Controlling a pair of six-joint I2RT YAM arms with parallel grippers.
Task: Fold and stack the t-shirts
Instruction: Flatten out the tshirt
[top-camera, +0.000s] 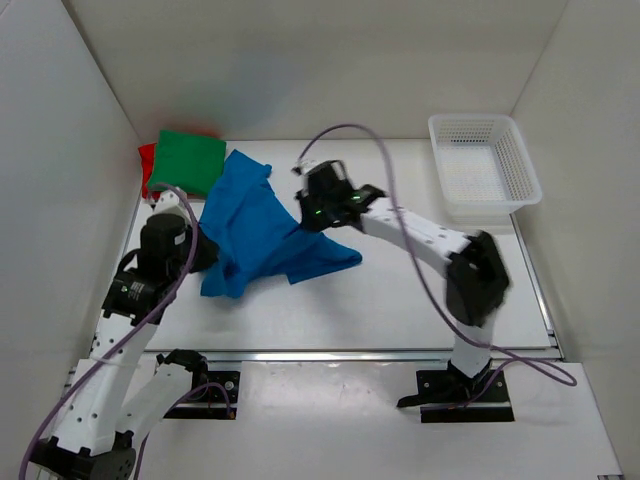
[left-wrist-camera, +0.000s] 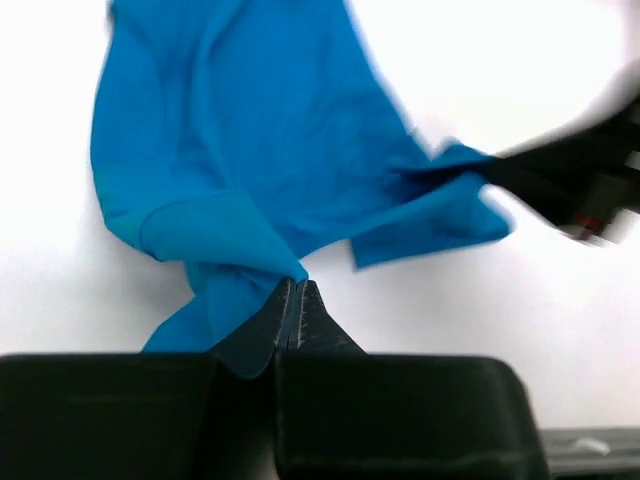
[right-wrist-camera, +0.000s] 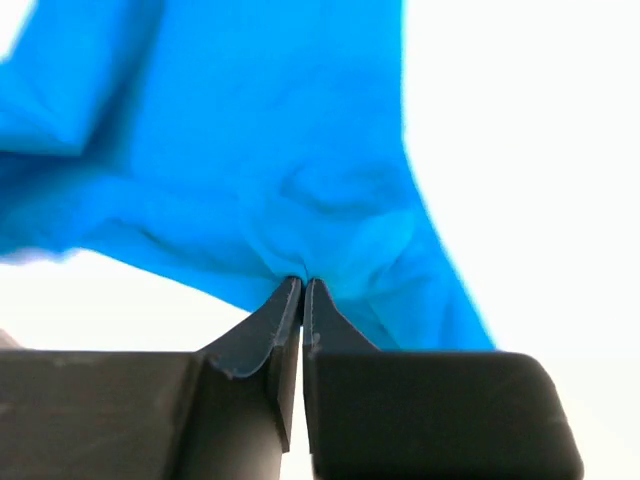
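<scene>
A bright blue t-shirt (top-camera: 255, 225) lies crumpled and unfolded across the left middle of the table, stretched between both arms. My left gripper (top-camera: 205, 252) is shut on its left edge; in the left wrist view the blue t-shirt (left-wrist-camera: 250, 170) bunches at my pinched left gripper (left-wrist-camera: 297, 283). My right gripper (top-camera: 305, 222) is shut on the shirt's right side, and the cloth (right-wrist-camera: 250, 170) puckers at the closed right gripper (right-wrist-camera: 303, 282). A folded green t-shirt (top-camera: 190, 160) rests on a red t-shirt (top-camera: 147, 165) at the back left corner.
A white mesh basket (top-camera: 520, 170) stands at the back right. White walls enclose the table on the left, back and right. The right arm's link (top-camera: 475, 275) reaches across the middle right of the table.
</scene>
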